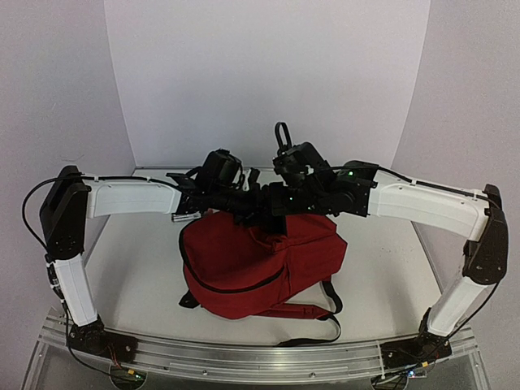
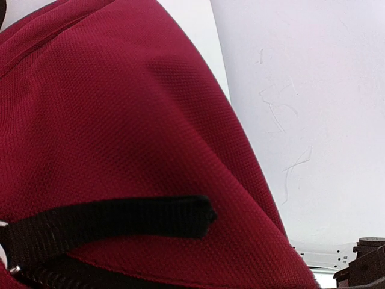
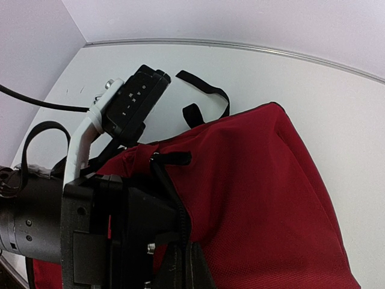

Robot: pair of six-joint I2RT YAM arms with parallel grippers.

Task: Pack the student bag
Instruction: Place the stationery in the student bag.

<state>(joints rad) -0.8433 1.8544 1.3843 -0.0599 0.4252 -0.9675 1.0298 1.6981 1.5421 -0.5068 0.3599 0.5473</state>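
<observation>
Likely zipping up: right tool is clamped shut on the student bag; left tool, just beside it, cannot tell. Next, the left must catch the zipper.

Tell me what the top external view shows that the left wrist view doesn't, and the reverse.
Only top external: the whole student bag lying on the table, the left arm and right arm meeting over its far end, and its shoulder straps at the near side. Only left wrist: the fabric's weave up close and a black webbing strap end. Both: red bag fabric against the white tabletop.
</observation>
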